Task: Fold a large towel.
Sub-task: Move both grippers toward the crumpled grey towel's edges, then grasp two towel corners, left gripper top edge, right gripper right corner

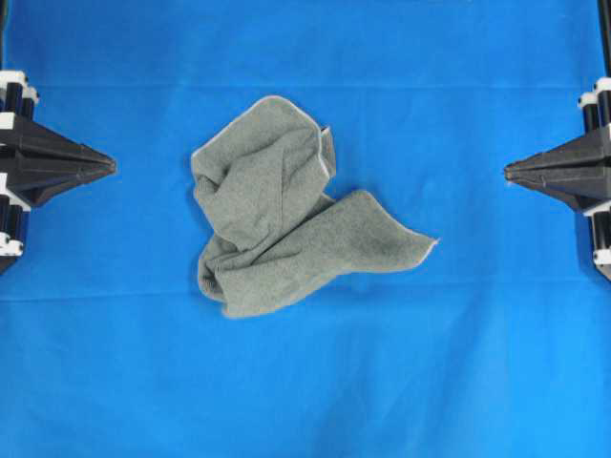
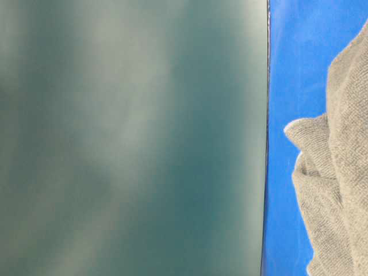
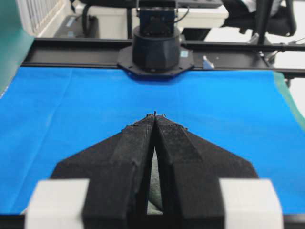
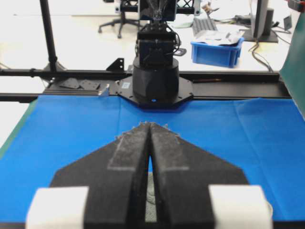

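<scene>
Towel (image 1: 286, 210) lies crumpled midway between my left gripper (image 1: 107, 166) and right gripper (image 1: 511, 172), both pressed together and empty, so I judge all folding remains.

A robotics lab is showing itself here: a blue sheet (image 1: 305, 382) is covering a bench framed by black rails (image 4: 228, 88), while far behind it office chairs (image 4: 116, 21), a keyboard (image 4: 207, 24), a blue bin (image 4: 214, 52) and loose cables (image 4: 259, 55) are sitting on a pale floor.
</scene>
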`<state>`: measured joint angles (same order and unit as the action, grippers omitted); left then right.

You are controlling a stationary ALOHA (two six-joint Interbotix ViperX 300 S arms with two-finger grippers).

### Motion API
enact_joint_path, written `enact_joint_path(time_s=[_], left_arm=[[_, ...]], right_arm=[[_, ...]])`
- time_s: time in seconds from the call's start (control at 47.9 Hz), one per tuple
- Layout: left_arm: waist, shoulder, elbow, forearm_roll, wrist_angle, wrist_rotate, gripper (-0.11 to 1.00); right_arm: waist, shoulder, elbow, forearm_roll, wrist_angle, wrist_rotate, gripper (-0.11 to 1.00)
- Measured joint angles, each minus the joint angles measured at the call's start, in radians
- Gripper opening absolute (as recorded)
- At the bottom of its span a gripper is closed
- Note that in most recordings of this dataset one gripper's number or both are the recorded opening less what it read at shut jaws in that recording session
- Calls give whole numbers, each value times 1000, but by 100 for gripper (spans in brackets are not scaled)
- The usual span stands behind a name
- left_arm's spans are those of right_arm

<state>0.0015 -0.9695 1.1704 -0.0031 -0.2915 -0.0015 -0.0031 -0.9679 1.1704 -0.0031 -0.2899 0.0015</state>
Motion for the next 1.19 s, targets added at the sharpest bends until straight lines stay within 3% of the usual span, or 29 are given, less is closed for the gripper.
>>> enact_joint_path(time_s=[0.125, 0.334, 0.605, 0.647, 0.751, 0.877, 0.918, 0.981, 1.19], left_arm=[[17, 69, -41, -25, 8, -14, 0], [75, 261, -114, -28, 9, -12, 0], [212, 541, -206, -28, 34, -14, 3], [232, 581, -219, -29, 34, -12, 9], [279, 703, -264, -29, 34, -2, 37], [313, 853, -328, -29, 32, 18, 74], [319, 896, -348, -28, 32, 26, 82], [331, 963, -377, -29, 32, 46, 84], [379, 1140, -439, -29, -3, 81, 84]], right_arm=[[0, 21, -8, 2, 37, 8, 0], [0, 124, -71, 3, 225, 64, 0], [0, 318, -118, 5, 407, 219, 0], [0, 344, -121, 3, 420, 235, 1], [0, 419, -137, 3, 442, 259, 6], [-14, 538, -156, 5, 453, 268, 42], [-21, 574, -163, 5, 454, 268, 54], [-25, 629, -175, 5, 454, 272, 65], [-25, 796, -218, 5, 457, 299, 61]])
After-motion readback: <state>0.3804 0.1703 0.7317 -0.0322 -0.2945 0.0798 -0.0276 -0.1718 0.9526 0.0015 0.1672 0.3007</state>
